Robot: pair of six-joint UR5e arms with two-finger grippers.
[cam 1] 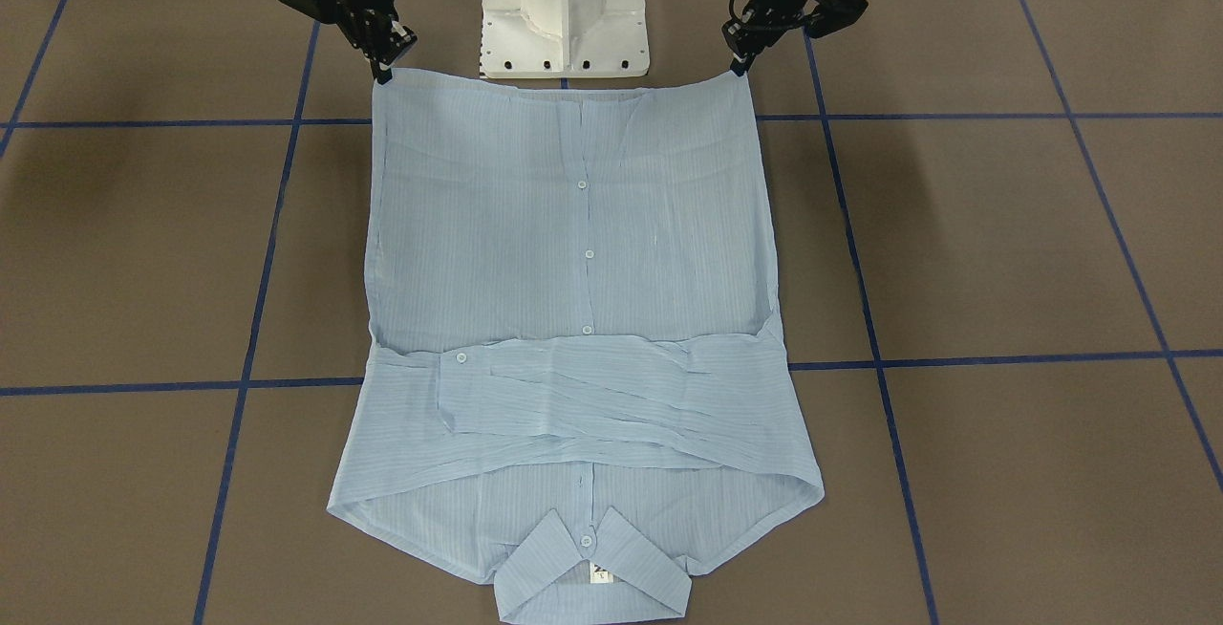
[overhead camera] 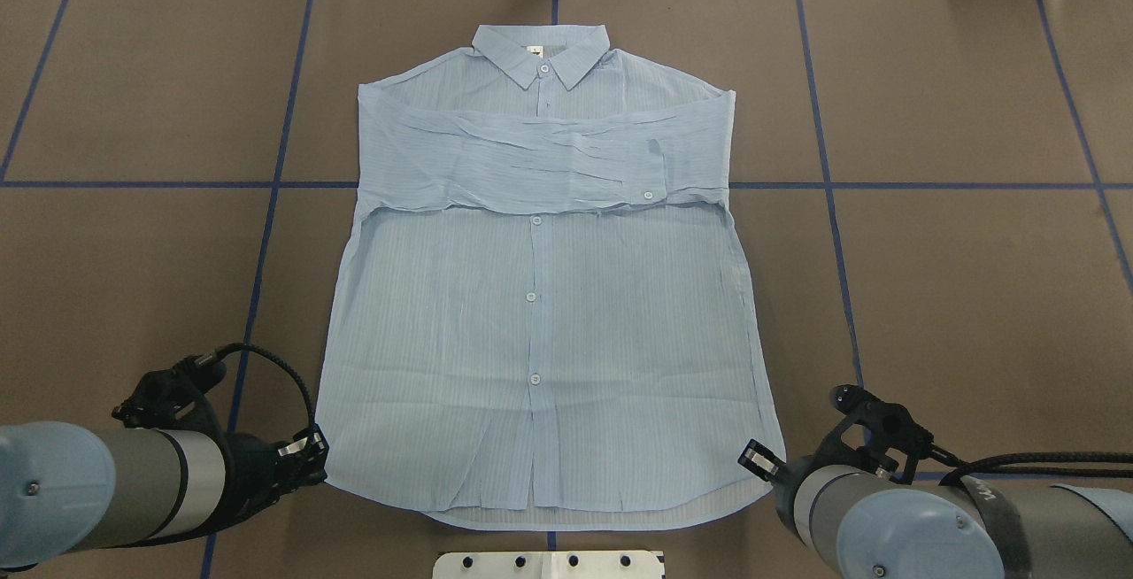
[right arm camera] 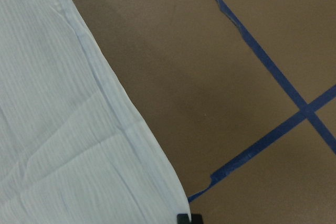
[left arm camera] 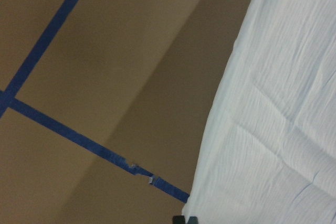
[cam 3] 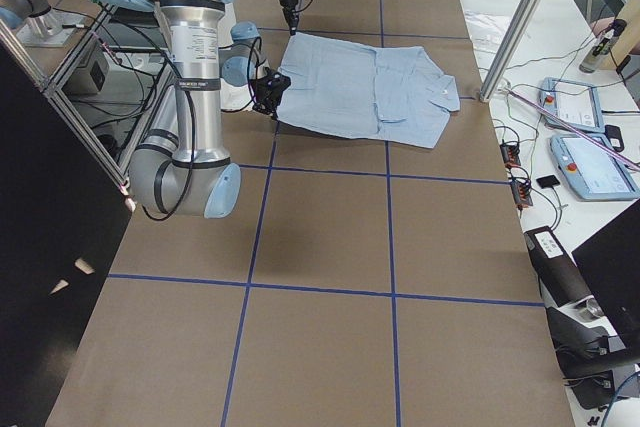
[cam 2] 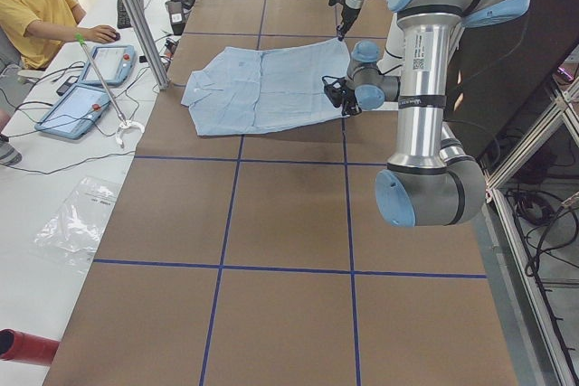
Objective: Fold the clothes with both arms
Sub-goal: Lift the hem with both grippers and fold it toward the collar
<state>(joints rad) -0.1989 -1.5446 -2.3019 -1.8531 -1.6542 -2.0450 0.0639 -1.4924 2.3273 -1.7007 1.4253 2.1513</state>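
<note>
Now: left end effector [overhead camera: 312, 460], right end effector [overhead camera: 752, 457] each pinching shirt [overhead camera: 531, 313] hem corner. You lift both level, keep hem taut, carry toward collar [overhead camera: 542, 52], sleeves [overhead camera: 549, 163] undisturbed.

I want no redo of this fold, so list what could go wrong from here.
1. The left hand and right hand sit at the very hem corners of the shirt. The thin cloth might slip free when lifted.
2. The sleeves lie loosely folded across the chest, so pulling the hem could drag them askew.
</note>
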